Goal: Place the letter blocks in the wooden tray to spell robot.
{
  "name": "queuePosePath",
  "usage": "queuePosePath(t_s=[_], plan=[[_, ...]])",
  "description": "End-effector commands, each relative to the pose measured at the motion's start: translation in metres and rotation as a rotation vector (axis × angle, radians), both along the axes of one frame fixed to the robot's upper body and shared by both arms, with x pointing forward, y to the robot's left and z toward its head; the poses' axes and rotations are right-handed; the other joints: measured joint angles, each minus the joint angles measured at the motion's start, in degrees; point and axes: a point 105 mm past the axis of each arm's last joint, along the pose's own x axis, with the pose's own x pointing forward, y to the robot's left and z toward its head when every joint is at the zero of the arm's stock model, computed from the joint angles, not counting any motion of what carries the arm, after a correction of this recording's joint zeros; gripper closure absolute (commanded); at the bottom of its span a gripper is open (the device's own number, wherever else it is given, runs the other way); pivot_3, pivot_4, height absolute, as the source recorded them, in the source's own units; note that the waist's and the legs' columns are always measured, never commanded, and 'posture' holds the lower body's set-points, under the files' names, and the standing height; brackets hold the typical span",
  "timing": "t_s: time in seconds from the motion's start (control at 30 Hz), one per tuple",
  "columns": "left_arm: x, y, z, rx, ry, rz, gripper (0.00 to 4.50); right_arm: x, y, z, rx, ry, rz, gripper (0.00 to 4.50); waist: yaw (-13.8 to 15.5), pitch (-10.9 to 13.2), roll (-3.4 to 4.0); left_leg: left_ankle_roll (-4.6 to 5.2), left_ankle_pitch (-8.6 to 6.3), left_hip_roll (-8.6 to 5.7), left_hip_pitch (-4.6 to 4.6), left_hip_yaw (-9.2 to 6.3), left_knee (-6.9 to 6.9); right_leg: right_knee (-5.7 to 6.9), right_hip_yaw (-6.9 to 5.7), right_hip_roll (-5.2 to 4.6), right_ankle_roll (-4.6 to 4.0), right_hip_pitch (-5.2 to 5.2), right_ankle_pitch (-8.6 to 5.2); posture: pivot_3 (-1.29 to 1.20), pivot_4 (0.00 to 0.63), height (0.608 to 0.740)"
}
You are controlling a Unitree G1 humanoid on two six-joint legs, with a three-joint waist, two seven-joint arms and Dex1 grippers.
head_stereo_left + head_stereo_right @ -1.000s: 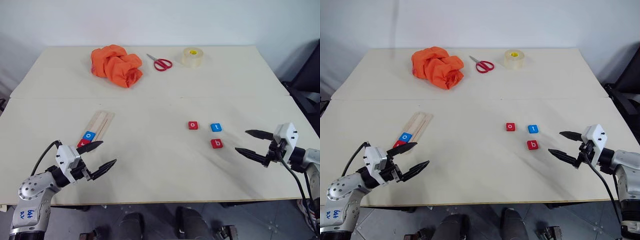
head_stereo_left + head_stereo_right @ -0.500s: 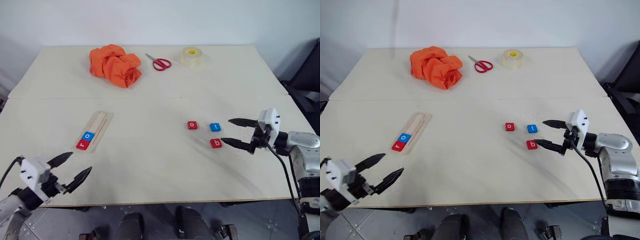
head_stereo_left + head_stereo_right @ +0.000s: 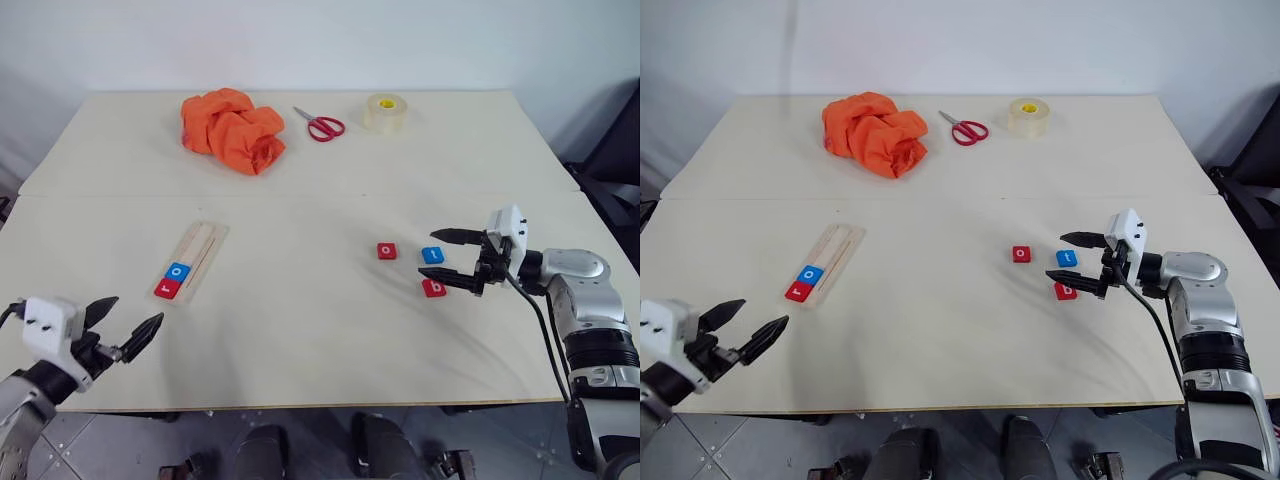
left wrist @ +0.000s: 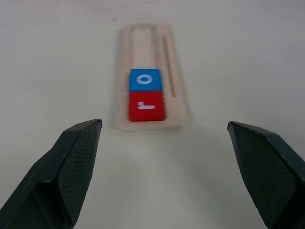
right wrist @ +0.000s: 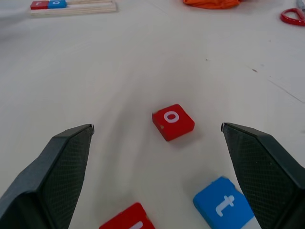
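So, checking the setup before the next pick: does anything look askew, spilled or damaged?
Nothing stands out. The red r and blue o sit squarely in the wooden tray; the other three blocks lie flat on the table.

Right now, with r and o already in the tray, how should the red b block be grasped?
Pinch the red b block across two opposite side edges from above with the open right gripper. It lies flat, beside the blue t block.

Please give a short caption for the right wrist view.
Open right gripper short of the red o block, blue t block nearby.
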Motion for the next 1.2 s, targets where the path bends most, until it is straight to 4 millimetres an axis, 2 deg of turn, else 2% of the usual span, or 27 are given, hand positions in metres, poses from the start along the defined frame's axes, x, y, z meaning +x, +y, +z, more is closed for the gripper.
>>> queuePosePath(t_s=[0.03,0.1,0.37,0.93,1.1,1.2], plan=[[0.02,0.0,0.0,0.0,0.02,0.005,0.0,0.0,0.0,0.008,0.001,-0.033,0.01,0.02,0.05,0.0,0.0,0.0,0.0,-0.03,0.01,0.01,0.0,0.01,0.01,-0.01,0.01,0.02,0.0,0.0,0.15,0.74],[0.033,-0.001,-0.001,-0.009,0.021,0.003,0.0,0.0,-0.001,0.009,0.0,-0.033,0.008,0.02,0.12,0.0,0.0,-0.01,0.01,-0.03,0.0,0.01,0.0,0.05,-0.01,-0.01,0.01,0.0,0.01,0.0,0.15,0.74],[0.062,-0.008,-0.007,-0.008,0.042,-0.025,0.0,-0.003,-0.004,0.01,-0.009,-0.03,0.003,0.02,-0.06,0.0,0.0,-0.06,0.01,0.03,0.01,0.14,-0.05,0.05,0.07,0.05,0.02,-0.09,0.01,0.0,0.15,0.74],[0.063,-0.016,-0.035,-0.056,0.155,-0.006,0.0,-0.003,-0.005,0.012,-0.012,-0.023,-0.003,0.02,-0.02,-0.01,0.01,-0.08,0.02,-0.01,0.06,0.15,-0.06,0.13,0.09,-0.04,0.03,-0.07,0.02,0.0,0.15,0.74],[0.062,-0.01,-0.04,-0.062,0.163,0.039,1.09,-0.003,-0.005,0.013,-0.014,-0.024,0.0,0.0,-0.01,-0.01,0.02,-0.08,0.02,-0.02,0.08,0.15,-0.06,0.13,0.1,-0.04,0.03,-0.06,0.02,0.0,0.15,0.74],[0.06,-0.011,-0.04,-0.067,0.152,0.02,1.11,-0.002,-0.005,0.013,-0.017,-0.026,0.0,0.0,-0.04,-0.01,0.02,-0.09,0.03,-0.01,0.1,0.15,-0.06,0.15,0.1,-0.04,0.03,-0.06,0.02,0.0,0.15,0.74]])
